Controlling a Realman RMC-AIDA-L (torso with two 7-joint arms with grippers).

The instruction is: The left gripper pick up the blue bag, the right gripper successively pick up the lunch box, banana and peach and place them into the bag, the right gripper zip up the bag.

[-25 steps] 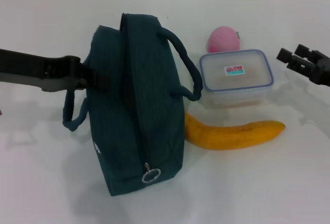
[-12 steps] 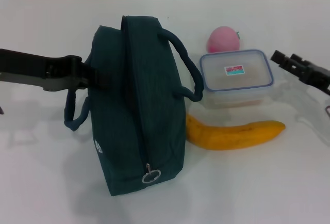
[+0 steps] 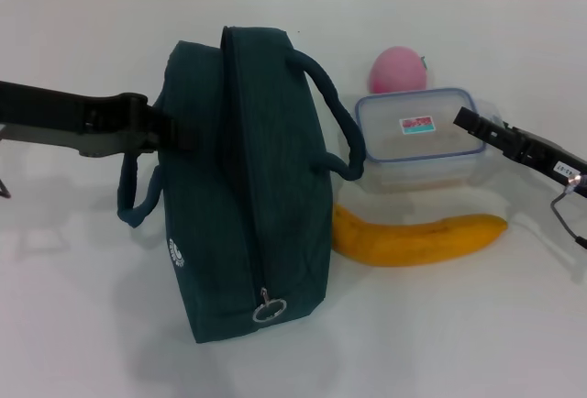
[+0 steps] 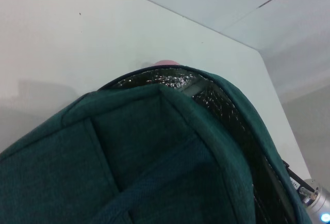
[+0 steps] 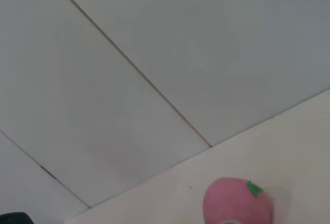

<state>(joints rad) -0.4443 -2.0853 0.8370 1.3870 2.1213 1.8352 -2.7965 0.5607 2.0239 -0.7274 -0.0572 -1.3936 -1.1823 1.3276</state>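
The blue bag [image 3: 243, 187] stands upright on the white table, zipper ring at its near end. My left gripper [image 3: 177, 132] comes in from the left and is shut on the bag's side by the left handle. In the left wrist view the blue bag [image 4: 154, 152] fills the lower part of the picture and its silver foil lining [image 4: 172, 78] shows at the open far end. The lunch box [image 3: 417, 137] lies right of the bag. My right gripper [image 3: 470, 123] hovers open at the box's right edge. In front of the box lies the banana [image 3: 417, 237], behind it the peach [image 3: 397, 70], also seen as the peach [image 5: 237, 203].
The bag's right handle [image 3: 335, 123] arches toward the lunch box and nearly touches it. A thin cable [image 3: 569, 210] hangs under the right arm. The table's far edge meets a pale wall [image 5: 154, 53].
My right gripper has moved left, from beside the table's right side to the lunch box's right edge. The bag has shifted a little in the left gripper's hold.
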